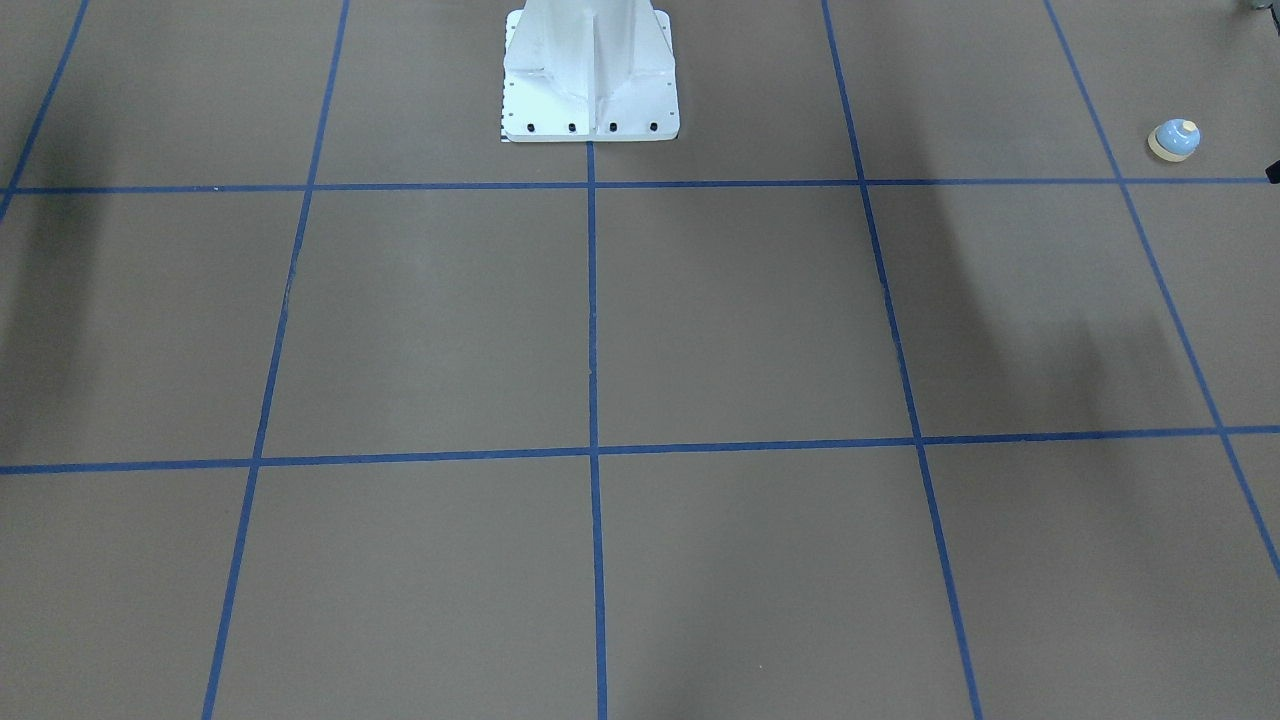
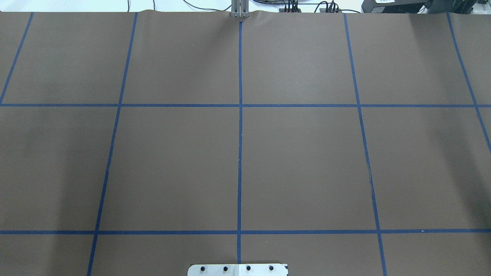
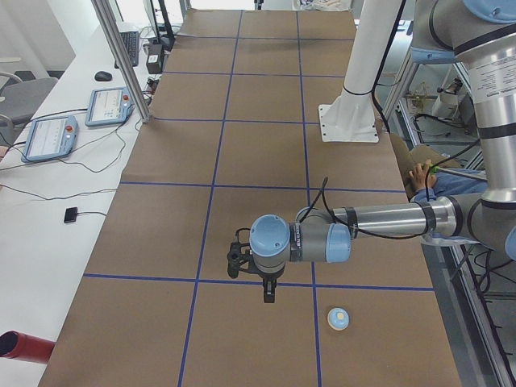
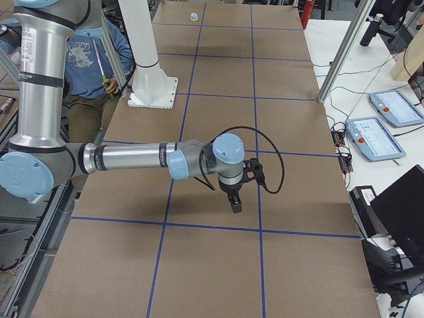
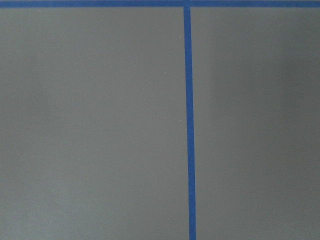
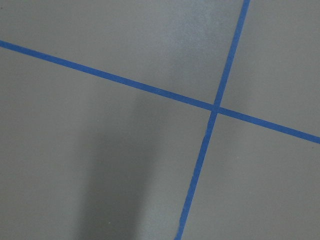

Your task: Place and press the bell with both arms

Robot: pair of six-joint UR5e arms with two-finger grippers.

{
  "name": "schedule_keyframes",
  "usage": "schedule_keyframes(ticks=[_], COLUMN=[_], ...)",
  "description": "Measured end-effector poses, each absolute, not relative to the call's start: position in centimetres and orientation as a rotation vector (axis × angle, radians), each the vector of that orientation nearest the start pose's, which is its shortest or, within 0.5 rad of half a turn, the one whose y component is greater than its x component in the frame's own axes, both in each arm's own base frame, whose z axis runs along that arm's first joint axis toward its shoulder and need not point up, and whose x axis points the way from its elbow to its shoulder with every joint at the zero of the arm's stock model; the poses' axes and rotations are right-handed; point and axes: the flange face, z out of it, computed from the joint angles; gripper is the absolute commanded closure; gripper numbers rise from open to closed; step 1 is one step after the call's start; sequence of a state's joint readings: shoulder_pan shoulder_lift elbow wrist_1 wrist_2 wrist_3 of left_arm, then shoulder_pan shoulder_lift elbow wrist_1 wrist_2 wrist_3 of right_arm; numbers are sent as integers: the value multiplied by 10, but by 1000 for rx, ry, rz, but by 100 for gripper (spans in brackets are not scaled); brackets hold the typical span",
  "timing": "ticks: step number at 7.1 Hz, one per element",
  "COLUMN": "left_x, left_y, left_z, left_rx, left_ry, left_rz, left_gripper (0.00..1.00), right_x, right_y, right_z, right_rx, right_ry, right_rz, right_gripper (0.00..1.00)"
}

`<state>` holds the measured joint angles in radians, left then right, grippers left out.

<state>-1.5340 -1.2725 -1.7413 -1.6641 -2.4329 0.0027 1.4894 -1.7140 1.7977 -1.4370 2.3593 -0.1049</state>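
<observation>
The bell [image 3: 339,318] stands free at four o'clock from the left gripper [image 3: 269,294], so it is likely that arm's pickup. The right gripper [image 4: 236,205] hangs well apart, presumably kept for pressing. I cannot tell whether either gripper is open or closed.

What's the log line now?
bell: on table, free | left arm: hovering near bell | right arm: far from bell | jaws: state unclear

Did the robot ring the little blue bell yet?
Not yet; nothing looks done. The bell sits on the table, untouched. The left gripper hangs above the table near it, apart from it; the right gripper hangs far off. Picking up, placing and pressing are all left.
</observation>
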Motion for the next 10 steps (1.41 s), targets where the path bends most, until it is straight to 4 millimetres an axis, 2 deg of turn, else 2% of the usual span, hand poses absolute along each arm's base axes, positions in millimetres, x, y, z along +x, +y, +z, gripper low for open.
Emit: schedule_keyframes(ticks=[2,3,5,8,10], left_x=[7,17,16,17,11], left_y=[-358,-351,-325,-310,-281], left_z=[714,727,750,756,776], left_rx=[-174,-212,-261,-304,-360], left_ry=[802,772,751,786,779], left_rz=[98,116,110,59,29], left_gripper=[0,0,0,0,0], right_x=[16,15,13,5,-5], right_y=[-445,-445,-445,-449,-451], right_z=[592,591,589,581,575], right_rx=[234,240,244,254,262], right_ry=[-827,-837,-847,-862,-872], right_rz=[-287,-292,-296,-287,-275], right_gripper=[0,0,0,0,0])
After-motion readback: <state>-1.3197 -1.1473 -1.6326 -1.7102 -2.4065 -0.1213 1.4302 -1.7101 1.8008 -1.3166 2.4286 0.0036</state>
